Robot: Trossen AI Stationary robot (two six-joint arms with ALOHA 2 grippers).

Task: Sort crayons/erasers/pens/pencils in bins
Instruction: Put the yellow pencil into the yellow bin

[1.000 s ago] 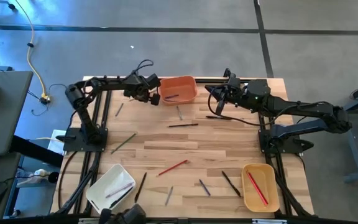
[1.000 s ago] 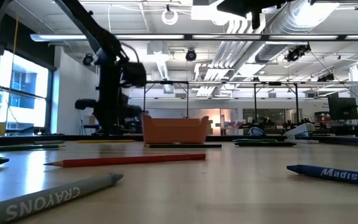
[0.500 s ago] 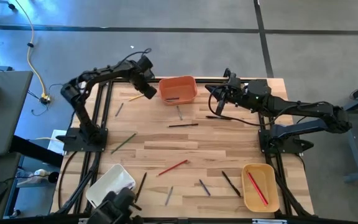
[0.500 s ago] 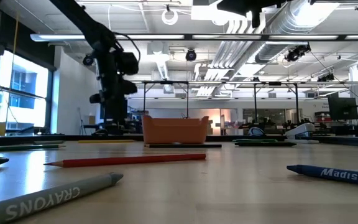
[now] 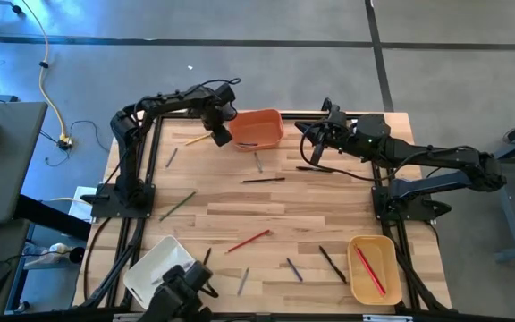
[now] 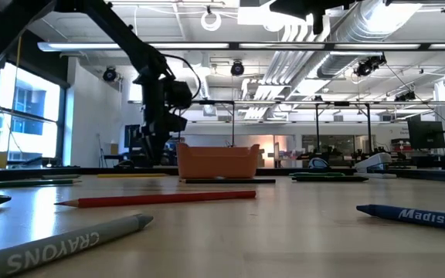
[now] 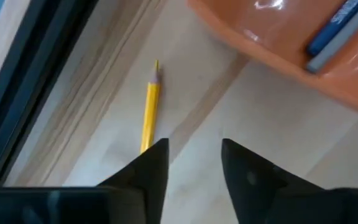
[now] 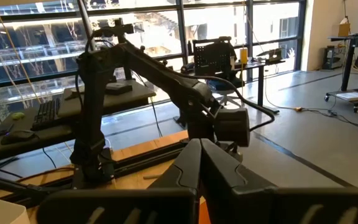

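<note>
Left gripper (image 7: 194, 163) is hovering low over the table's far edge, just beside the orange bin (image 5: 257, 127) — jaws are standing apart with nothing between them. Yellow pencil (image 7: 149, 112) is lying flat on the wood just ahead of the fingertips, outside the bin, which is already holding a blue crayon (image 7: 337, 28). Looks like the pick step: next move needs the jaws straddling the pencil, then closing. Right gripper (image 5: 318, 154) is waiting at the far right of the table, fingers pressed together, holding nothing.

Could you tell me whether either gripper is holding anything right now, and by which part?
Nothing is held: the left gripper is open above the table beside a yellow pencil; the right gripper is shut and empty.
</note>
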